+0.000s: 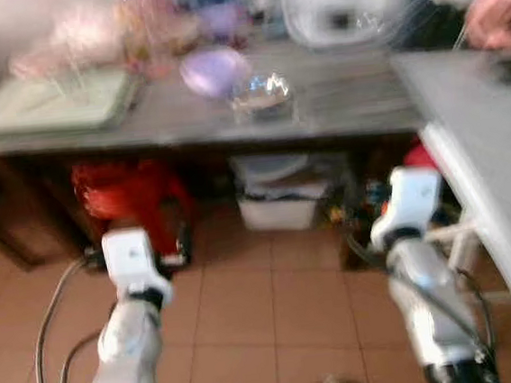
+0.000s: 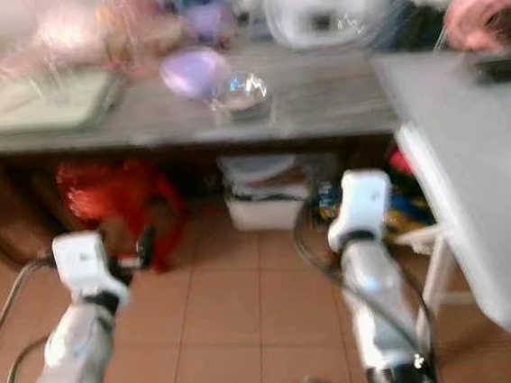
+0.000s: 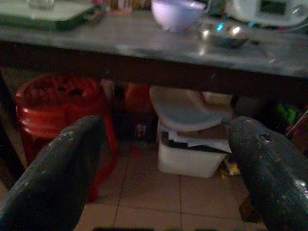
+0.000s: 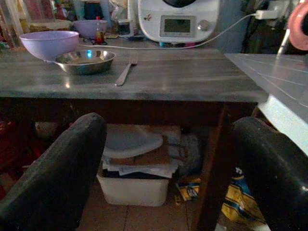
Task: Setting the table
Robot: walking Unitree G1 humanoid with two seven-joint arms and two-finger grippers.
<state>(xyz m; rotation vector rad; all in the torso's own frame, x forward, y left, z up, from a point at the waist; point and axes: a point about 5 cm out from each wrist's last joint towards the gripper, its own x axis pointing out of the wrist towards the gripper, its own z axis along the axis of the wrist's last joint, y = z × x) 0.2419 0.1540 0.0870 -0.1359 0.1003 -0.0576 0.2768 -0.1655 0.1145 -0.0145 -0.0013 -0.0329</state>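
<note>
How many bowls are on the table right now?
3: a lavender bowl, a steel bowl touching its front, and a purple bowl further back. Clutter behind may hide others.

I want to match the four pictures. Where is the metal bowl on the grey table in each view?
Left eye view: metal bowl at upper middle, blurred, beside the lilac bowl.
Right eye view: upper middle, somewhat further left.
Left wrist view: upper right, on the table top.
Right wrist view: upper left, with a fork beside it.
Shared landmark: the lilac bowl next to it in all four views.
</note>
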